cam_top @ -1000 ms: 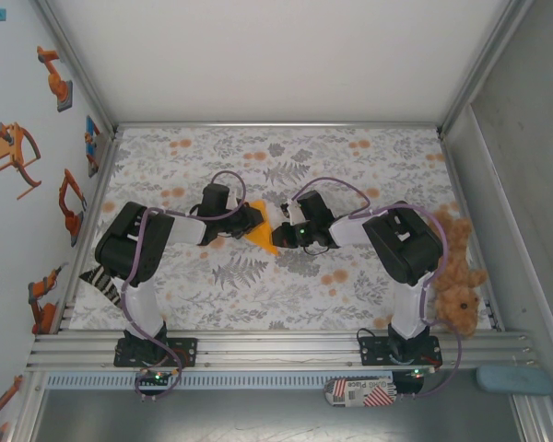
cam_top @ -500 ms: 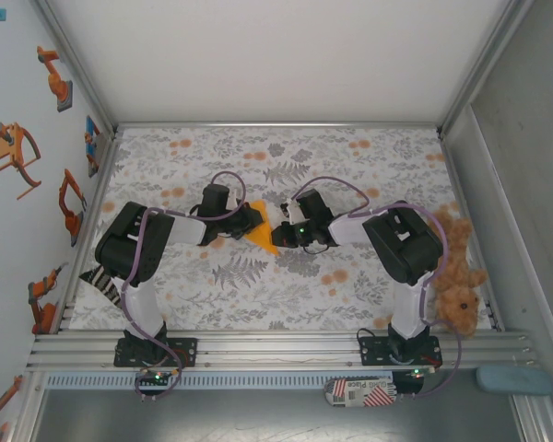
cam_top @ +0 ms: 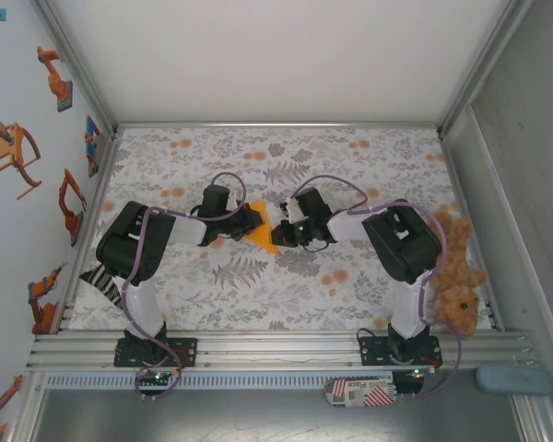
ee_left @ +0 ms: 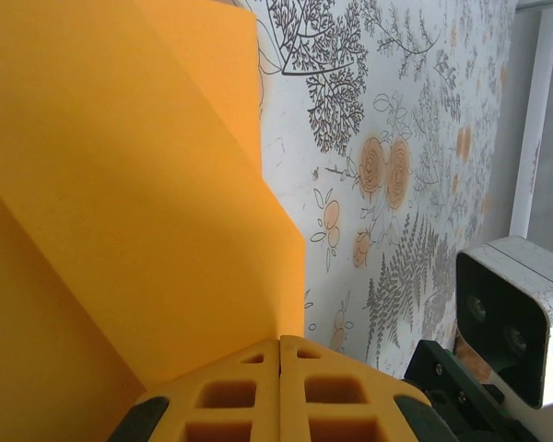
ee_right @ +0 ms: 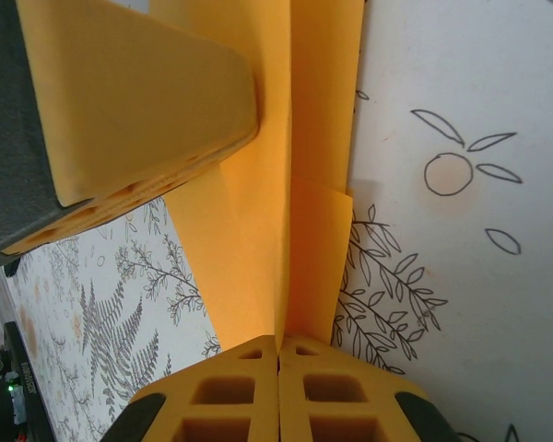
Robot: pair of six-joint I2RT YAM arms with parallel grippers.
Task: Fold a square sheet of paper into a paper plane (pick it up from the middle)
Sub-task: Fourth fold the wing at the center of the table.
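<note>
Orange paper [cam_top: 262, 238] mid-cloth, mostly hidden between arms; fold shape unclear, cut off in wrist views. Left gripper [ee_left: 279, 391] pads pressed together on paper edge. Right gripper [ee_right: 278, 391] pads likewise pinch paper. Floral cloth [cam_top: 369, 276] stretches wide around; teddy [cam_top: 456, 276] at right rim, well apart.

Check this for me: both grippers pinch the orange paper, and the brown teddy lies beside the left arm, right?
No: the top view shows the teddy beside the right arm. The left gripper and right gripper do pinch the paper.
</note>
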